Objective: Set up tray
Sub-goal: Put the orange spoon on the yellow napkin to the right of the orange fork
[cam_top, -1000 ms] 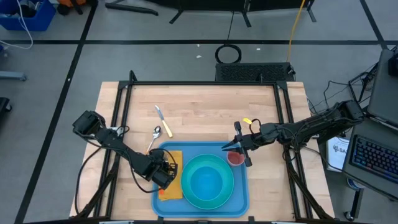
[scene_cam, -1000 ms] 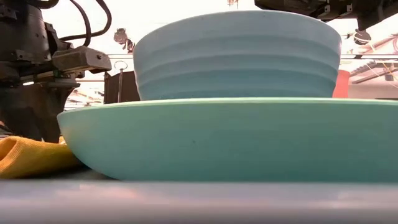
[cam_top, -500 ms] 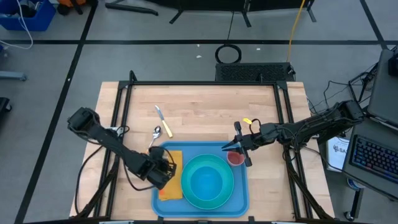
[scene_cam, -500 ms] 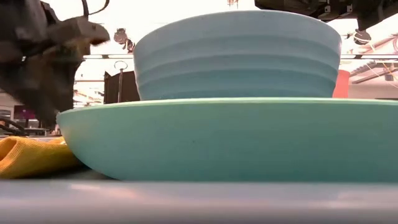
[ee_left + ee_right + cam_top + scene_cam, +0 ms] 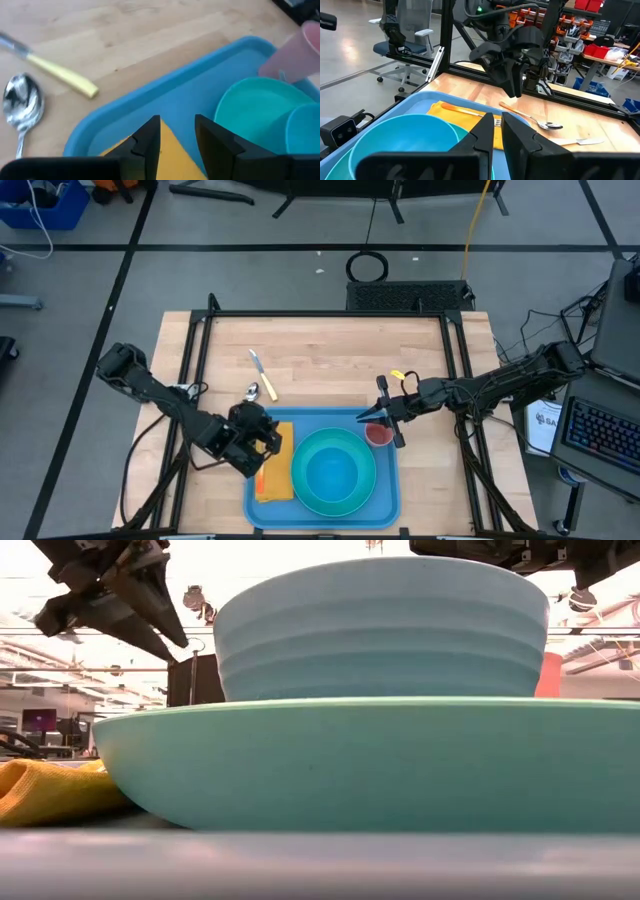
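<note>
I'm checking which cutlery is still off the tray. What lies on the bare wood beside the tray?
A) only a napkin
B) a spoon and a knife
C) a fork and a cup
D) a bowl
B: the spoon and yellow-handled knife lie on the wooden table, outside the tray.

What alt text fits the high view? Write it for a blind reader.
A light-blue tray holds a turquoise plate with a bowl, a yellow napkin and a pink cup. The left gripper hovers by the napkin, the right gripper by the cup.
</note>
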Controlling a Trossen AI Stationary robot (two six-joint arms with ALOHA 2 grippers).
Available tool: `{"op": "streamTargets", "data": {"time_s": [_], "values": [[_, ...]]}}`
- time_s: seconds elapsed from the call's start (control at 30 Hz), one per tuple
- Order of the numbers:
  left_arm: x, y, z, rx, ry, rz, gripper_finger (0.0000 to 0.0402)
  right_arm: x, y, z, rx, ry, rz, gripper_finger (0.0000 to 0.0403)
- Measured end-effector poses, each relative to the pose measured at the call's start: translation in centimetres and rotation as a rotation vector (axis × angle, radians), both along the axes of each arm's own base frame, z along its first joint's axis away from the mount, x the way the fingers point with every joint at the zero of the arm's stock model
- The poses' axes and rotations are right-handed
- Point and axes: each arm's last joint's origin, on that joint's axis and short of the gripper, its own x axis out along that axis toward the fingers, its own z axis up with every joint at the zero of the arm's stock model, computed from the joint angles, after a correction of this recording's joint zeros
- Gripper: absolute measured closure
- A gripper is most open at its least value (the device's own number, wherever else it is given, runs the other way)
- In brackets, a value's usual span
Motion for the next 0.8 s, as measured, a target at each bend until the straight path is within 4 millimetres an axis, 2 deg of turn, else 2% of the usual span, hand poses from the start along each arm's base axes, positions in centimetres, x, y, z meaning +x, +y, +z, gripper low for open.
{"op": "streamTargets", "data": {"time_s": [0.3,0.4,0.5,0.6,0.7,0.8], "values": [[0.4,0.6,-0.1,0.027,0.102,-0.101,0.0277,0.0,0.0,0.0,0.002,0.000,-0.001,0.0374],[0.3,1.5,-0.3,0.056,0.168,-0.098,0.0277,0.0,0.0,0.0,0.002,0.001,-0.001,0.0374],[-0.7,2.6,-0.6,0.073,0.311,-0.044,0.0277,0.0,0.0,0.0,0.008,0.007,-0.001,0.0374],[-2.2,3.6,-0.8,0.001,0.449,0.091,0.0277,0.0,0.0,-0.1,0.007,0.011,-0.002,0.0374],[-3.0,4.2,-0.8,-0.015,0.516,0.191,0.0277,0.0,0.0,-0.1,0.007,0.010,-0.002,0.0374],[-3.1,4.2,-0.8,-0.025,0.548,0.177,0.0277,0.0,0.0,-0.1,0.006,0.012,-0.002,0.0374]]}}
